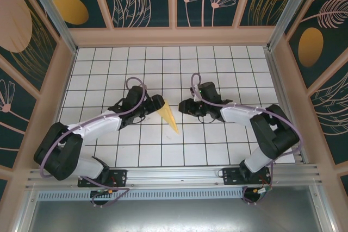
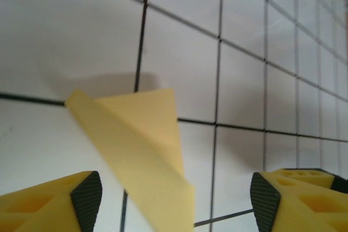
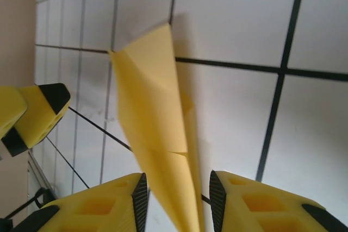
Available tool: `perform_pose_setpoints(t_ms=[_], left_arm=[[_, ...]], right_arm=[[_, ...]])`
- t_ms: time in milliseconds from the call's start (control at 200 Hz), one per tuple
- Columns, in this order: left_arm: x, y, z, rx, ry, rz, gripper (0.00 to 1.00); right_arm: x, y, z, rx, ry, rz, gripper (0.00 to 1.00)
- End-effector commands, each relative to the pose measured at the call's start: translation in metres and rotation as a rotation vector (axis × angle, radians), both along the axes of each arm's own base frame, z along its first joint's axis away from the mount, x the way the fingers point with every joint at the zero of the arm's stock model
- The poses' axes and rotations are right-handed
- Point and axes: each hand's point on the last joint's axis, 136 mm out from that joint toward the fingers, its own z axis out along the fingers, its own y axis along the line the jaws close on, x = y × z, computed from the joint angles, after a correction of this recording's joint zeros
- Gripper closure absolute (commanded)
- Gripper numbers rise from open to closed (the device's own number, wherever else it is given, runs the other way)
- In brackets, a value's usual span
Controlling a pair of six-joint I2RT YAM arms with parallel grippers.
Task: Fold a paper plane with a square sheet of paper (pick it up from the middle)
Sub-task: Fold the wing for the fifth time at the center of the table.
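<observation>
- Jaws first, top view: both grippers stand parted with nothing clamped, as far as this height lets me judge. The left gripper [image 1: 152,104] sits just beside the wide tail of the paper plane [image 1: 167,115]. The right gripper [image 1: 184,107] is near the plane's other flank, a little apart from it.
- Same view: the plane, a folded yellow dart, lies on the gridded table [image 1: 109,69]. Both grippers flank its tail half, and its nose end is free.
- Left wrist: the left pads [image 2: 87,199] stand wide apart. The plane's tail fans out ahead of them, closer to the left-hand pad, and neither pad presses it.
- Right wrist: the right pads [image 3: 141,199] are about half spread. They straddle the plane's narrow body with a sliver of table showing on each side. One of the left gripper's fingertips [image 3: 54,97] shows off the plane's far flank.
- Step in hand, by my reading: moving in to pinch the folded plane again.
- To do it well, spread the right jaws clear of both flanks. Then bring the left gripper in to the plane and close on its fold, low and slow, so no pad drags the thin paper, springs a fold or skews the nose.
</observation>
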Motion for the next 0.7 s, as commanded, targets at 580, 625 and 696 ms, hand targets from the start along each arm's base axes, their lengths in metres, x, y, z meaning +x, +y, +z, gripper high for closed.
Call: perform_pose_setpoints(t_ms=[580, 625, 696], left_arm=[[-0.009, 0.000, -0.057, 0.237, 0.202, 0.064, 0.49], [-0.012, 0.004, -0.058, 0.241, 0.203, 0.071, 0.51], [-0.015, 0.006, -0.058, 0.238, 0.199, 0.072, 0.59]], right_arm=[[-0.017, 0.025, -0.018, -0.006, 0.029, 0.125, 0.60], [-0.017, 0.027, -0.019, -0.004, 0.030, 0.133, 0.60], [-0.018, 0.031, -0.020, -0.003, 0.027, 0.141, 0.59]])
